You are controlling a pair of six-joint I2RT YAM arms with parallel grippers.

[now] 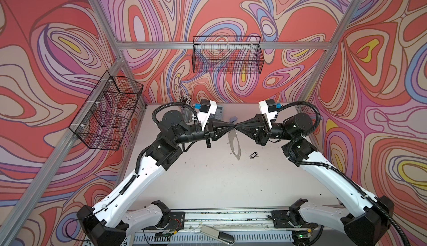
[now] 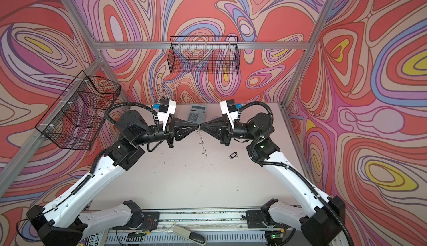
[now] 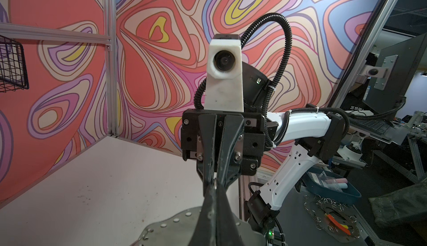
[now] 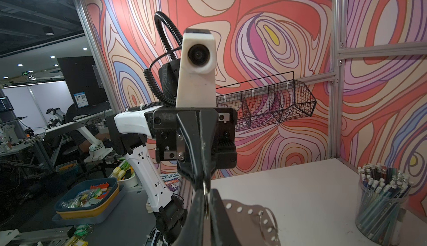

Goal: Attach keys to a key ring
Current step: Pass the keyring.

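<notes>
The key ring (image 1: 230, 139), a flat grey oval band with a dotted rim, hangs in the air above the table's middle. In a top view it shows edge-on (image 2: 203, 145). My left gripper (image 1: 233, 125) and right gripper (image 1: 237, 125) meet tip to tip at its upper edge, and both are shut there. In the left wrist view the band (image 3: 171, 224) hangs under the shut left gripper (image 3: 215, 183). The right gripper (image 4: 206, 191) pinches a small silver loop at the band's (image 4: 245, 219) rim. The keys (image 1: 254, 155), a black tag with a small key, lie on the table to the right, held by nothing.
A grey calculator (image 2: 197, 114) and a cup of pencils (image 4: 381, 205) stand at the back of the table. Black wire baskets hang on the back wall (image 1: 226, 55) and the left wall (image 1: 108, 110). Bins of tags (image 4: 87, 198) sit off the table.
</notes>
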